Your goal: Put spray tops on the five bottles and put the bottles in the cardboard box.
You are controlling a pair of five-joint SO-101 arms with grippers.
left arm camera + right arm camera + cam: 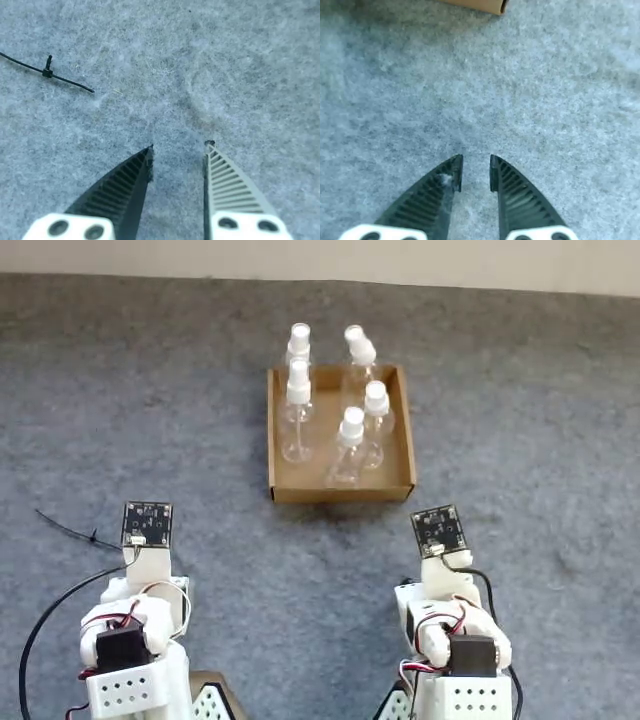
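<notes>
Bottles [350, 445] come later in your sweep, so start at the left of the high view, where a black tie [70, 533] lies loose on the grey carpet [550, 440], just beside your left arm [140, 620]. That arm sits at the near edge of the table, well apart from the box. Its wrist view shows the left claw [180, 147] hanging over bare carpet, with one black and one white finger spread and nothing between them. The tie [47, 72] lies off to one side of it. Moving on to the middle, you reach the box [280, 485], which sits farther back and between the two arms. All five bottles are there and each one wears a white top [298, 383]. Three stand upright inside the box, one by its left wall and two toward its right. The other two are at the back rim. Their tops rise past the rim and their bases are hidden, so you cannot tell exactly where they rest. On the right, your right arm [450, 630] sits near the table's front edge. The right claw [476, 160] is empty over the carpet, its two black fingers parted by a narrow gap. A corner of the box [480, 4] shows ahead of it, well apart.
</notes>
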